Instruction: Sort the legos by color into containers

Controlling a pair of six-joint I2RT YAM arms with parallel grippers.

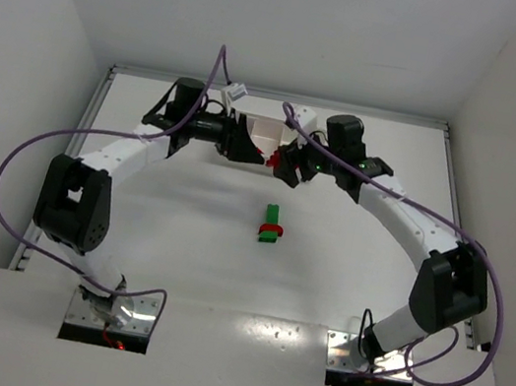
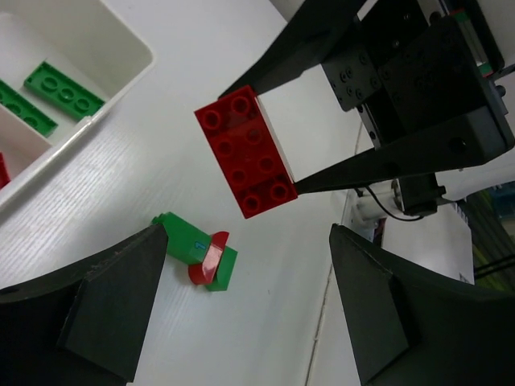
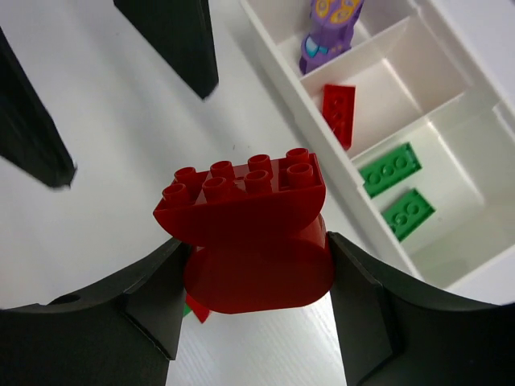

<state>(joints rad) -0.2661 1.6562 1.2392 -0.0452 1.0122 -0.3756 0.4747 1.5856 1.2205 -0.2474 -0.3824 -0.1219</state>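
Observation:
My right gripper (image 3: 251, 269) is shut on a red lego (image 3: 249, 225) with a rounded base and holds it in the air near the white tray (image 3: 318, 108). The lego also shows in the left wrist view (image 2: 249, 151) and in the top view (image 1: 271, 158). The tray holds a purple piece (image 3: 326, 32) in one compartment, a red plate (image 3: 339, 112) in the middle one and two green plates (image 3: 390, 169) in the third. My left gripper (image 2: 241, 314) is open and empty, facing the held lego. A green lego with a red piece on it (image 1: 272, 223) lies on the table.
In the top view the tray (image 1: 267, 133) is mostly hidden behind both grippers at the back middle of the table. The left gripper's fingers (image 3: 173, 40) hang close to the left of the right gripper. The green-and-red lego (image 2: 197, 251) lies below and between them.

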